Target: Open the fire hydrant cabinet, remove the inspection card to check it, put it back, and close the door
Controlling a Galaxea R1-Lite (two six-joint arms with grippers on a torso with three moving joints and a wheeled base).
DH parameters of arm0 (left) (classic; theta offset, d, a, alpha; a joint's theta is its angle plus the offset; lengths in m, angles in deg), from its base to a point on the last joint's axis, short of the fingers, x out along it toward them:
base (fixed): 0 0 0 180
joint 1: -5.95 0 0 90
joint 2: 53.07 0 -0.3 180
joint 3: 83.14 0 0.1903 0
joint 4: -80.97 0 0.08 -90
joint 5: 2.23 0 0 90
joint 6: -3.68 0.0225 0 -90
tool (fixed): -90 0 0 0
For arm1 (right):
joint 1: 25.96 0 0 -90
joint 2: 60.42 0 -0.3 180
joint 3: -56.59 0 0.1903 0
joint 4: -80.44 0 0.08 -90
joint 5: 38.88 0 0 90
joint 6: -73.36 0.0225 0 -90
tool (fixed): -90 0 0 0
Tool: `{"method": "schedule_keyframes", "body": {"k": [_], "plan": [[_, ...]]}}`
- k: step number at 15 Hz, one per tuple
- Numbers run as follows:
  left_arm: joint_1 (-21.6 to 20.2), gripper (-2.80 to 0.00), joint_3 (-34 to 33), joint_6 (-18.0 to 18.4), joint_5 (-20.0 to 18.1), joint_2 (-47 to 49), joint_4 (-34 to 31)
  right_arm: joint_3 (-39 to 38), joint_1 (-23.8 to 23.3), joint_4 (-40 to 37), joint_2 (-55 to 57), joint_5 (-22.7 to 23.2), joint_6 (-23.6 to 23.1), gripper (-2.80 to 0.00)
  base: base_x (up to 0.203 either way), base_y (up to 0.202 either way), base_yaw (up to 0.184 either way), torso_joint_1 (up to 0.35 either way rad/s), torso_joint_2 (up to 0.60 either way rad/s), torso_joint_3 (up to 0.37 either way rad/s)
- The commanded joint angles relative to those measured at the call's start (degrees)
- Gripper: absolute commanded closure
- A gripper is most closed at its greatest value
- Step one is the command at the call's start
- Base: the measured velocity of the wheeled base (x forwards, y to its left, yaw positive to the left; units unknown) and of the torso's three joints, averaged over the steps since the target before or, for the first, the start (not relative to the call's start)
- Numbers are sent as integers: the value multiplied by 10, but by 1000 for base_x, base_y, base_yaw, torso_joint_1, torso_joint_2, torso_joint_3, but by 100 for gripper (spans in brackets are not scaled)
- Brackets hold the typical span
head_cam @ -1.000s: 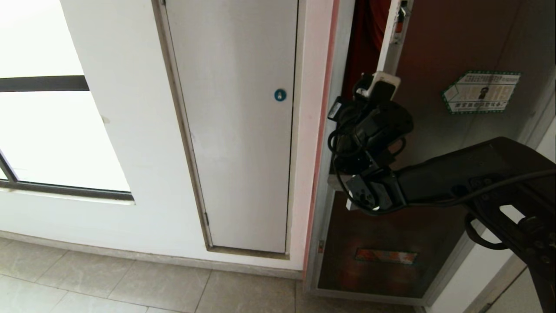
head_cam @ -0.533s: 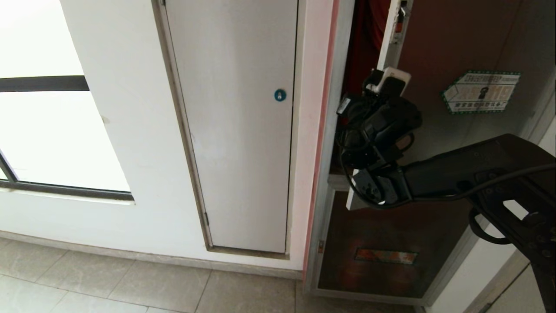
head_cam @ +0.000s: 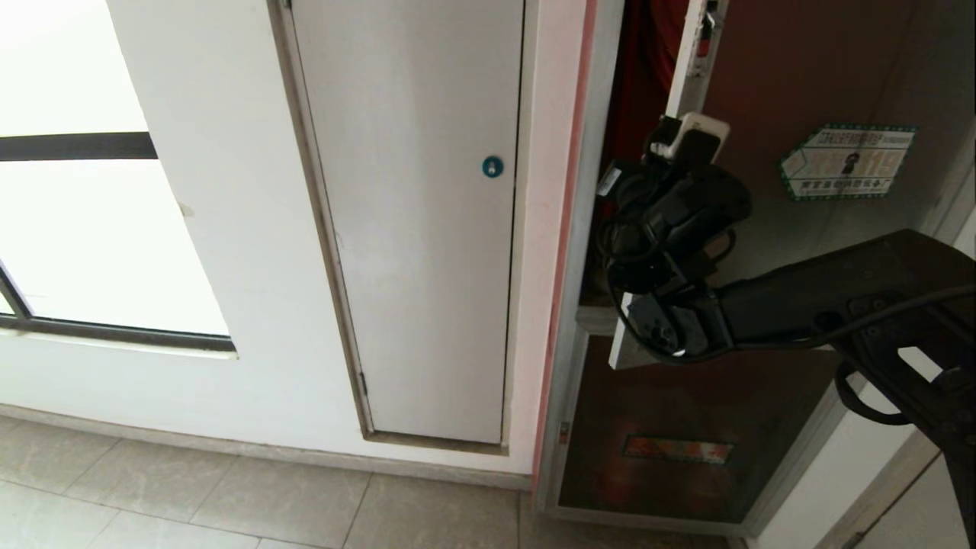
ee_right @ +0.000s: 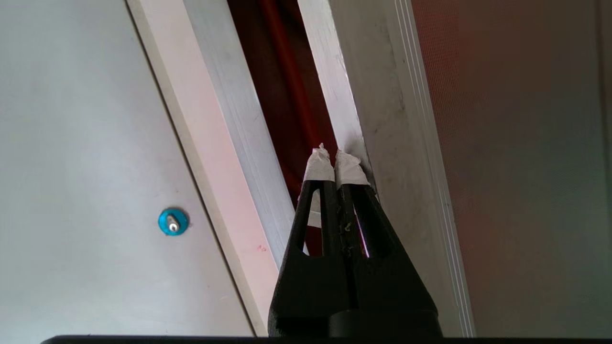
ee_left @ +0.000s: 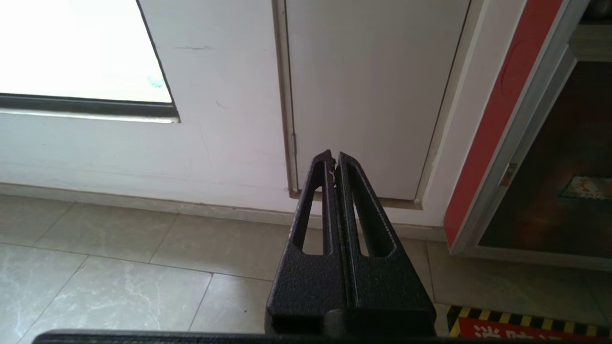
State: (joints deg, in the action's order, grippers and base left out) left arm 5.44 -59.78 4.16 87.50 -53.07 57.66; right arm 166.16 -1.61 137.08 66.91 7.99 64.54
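Jaws clenched on nothing, the right gripper is pressing its taped tips against the free edge of the door, which is standing ajar at upper right of the frame, red interior of the fire hydrant cabinet showing in the gap. The tips could slip off that narrow silver edge and the door swing shut. Since the earlier frame the gripper and door edge have been shifting rightward, widening the gap. The left gripper, also clenched, is parked nearly level, facing the wall. The inspection card is not showing.
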Motion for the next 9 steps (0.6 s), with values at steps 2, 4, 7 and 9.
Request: {"method": "schedule_keyframes", "body": {"k": [2,4,7,9], "plan": [[0,0,-1,0,0,1,0,-29,1,7,-26,-4,-1,0,0,0,0,0,0,0],[0,0,-1,0,0,0,0,-54,1,11,-44,-4,-1,0,0,0,0,0,0,0],[0,0,-1,0,0,0,0,-96,2,17,-73,-4,0,0,0,0,0,0,0,0],[0,0,-1,0,0,0,0,-132,5,32,-94,-5,0,0,0,0,0,0,0,0]]}}
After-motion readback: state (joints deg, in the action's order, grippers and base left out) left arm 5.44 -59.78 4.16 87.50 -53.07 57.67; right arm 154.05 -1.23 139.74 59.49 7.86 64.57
